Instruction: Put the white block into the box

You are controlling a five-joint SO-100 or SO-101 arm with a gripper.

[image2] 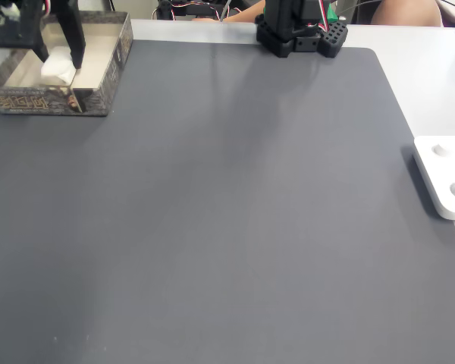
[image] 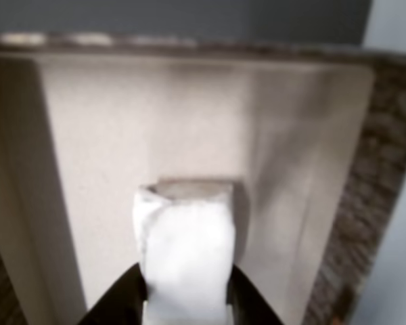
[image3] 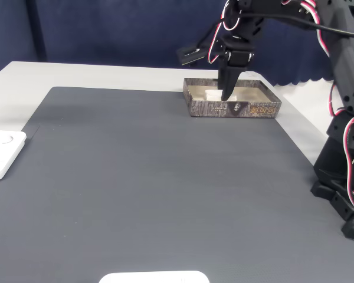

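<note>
Claw [image: 187,298] grips white block [image: 186,250] inside box [image2: 106,83], on dark grey mat [image2: 235,212] w/ blue curtain [image3: 106,35] behind.

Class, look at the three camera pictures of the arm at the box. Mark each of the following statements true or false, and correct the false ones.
1. The white block sits between the gripper fingers. True.
2. The block lies on the dark grey mat, away from the box. False: it is inside the box, over its pale floor.
3. The box stands at a far corner of the mat in both fixed views. True.
4. A flat white device rests inside the box. False: it lies at the mat's edge, far from the box.
5. The gripper hangs over the middle of the mat. False: it reaches down into the box.
</note>
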